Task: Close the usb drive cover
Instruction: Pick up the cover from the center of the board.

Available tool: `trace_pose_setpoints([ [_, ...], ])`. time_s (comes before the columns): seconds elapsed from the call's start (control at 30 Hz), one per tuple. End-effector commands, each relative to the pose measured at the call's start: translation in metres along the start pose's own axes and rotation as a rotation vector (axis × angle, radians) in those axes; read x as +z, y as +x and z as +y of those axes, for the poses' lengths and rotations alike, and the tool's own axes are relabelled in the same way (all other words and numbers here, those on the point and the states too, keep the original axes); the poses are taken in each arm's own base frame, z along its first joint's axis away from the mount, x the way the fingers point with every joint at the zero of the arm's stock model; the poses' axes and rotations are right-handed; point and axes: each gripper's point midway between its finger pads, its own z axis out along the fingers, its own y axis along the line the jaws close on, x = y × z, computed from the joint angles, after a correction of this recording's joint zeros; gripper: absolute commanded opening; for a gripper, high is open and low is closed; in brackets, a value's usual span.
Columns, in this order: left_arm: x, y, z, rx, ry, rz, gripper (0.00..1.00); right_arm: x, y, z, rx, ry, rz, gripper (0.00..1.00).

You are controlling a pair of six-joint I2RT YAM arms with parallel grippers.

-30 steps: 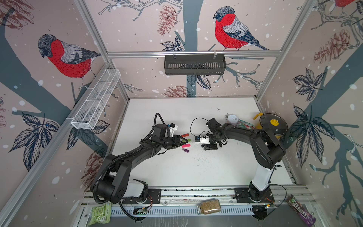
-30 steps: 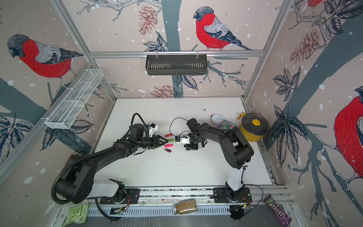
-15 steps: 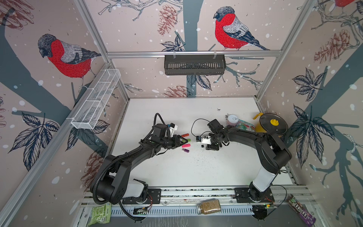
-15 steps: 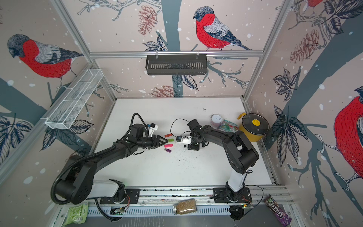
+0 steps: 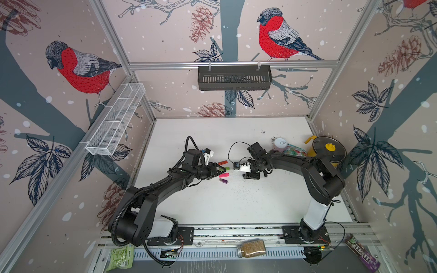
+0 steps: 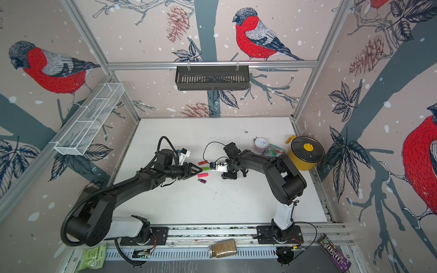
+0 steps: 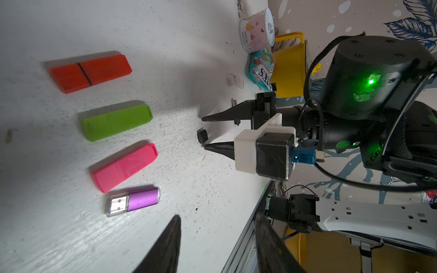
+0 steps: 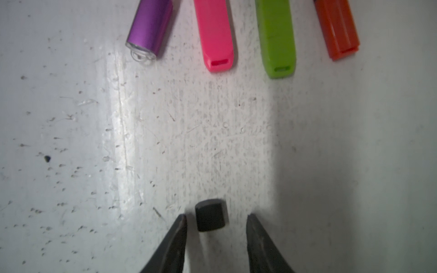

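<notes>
1. Four drives lie flat in a row on the worktop (image 7: 71, 23): orange drive (image 7: 91, 72), green drive (image 7: 117, 121), pink drive (image 7: 125, 166), purple drive (image 7: 136, 201). They sit side by side and do not touch.
2. The purple drive's metal plug shows through a seated clear cap. The orange drive has a seam line and looks capped. The pink and green drives show no bare plug in either wrist view.
3. A small black piece (image 8: 210, 215) lies on the worktop, apart from the row, on the right arm's side. I judge it to be the cover for the task. It is too small to tell which drive it fits.
4. The right tool (image 8: 216, 218) is down at the worktop with its jaws parted. One of the fingertips (image 8: 181, 222) stands on each side of the black piece, with a gap visible on both sides. It is released and grasps nothing.
5. The left tool (image 7: 217, 217) has its jaws parted and empty. It hovers above the row and touches no drive.
6. Progress, as a judgement: early. The piece is bracketed but not grasped or lifted, and nothing is mated.
7. What is left: clench on the piece, carry it to its drive, line it up with the plug end and press it home. The left tool would probably steady the drive.
8. Risk: the piece is tiny and may skid or flip when the jaws close on it.
</notes>
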Motion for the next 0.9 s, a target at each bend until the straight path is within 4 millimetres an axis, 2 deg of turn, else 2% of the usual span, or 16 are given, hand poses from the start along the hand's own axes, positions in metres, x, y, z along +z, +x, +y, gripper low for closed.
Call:
trace_pose_setpoints([
  [0.0, 0.000, -0.004, -0.003, 0.017, 0.012, -0.015, 0.50, 0.004, 0.008, 0.009, -0.019, -0.039, 0.032, 0.41],
  [0.43, 0.001, -0.005, -0.003, 0.014, 0.011, -0.013, 0.50, 0.005, 0.024, 0.017, -0.021, -0.044, 0.084, 0.30],
  [0.73, 0.002, -0.005, -0.003, 0.013, 0.012, -0.011, 0.50, 0.006, 0.018, 0.017, -0.029, -0.015, 0.068, 0.22],
  [0.87, 0.002, -0.006, -0.004, 0.008, 0.018, -0.012, 0.50, -0.005, 0.002, 0.012, -0.015, 0.024, -0.010, 0.21],
])
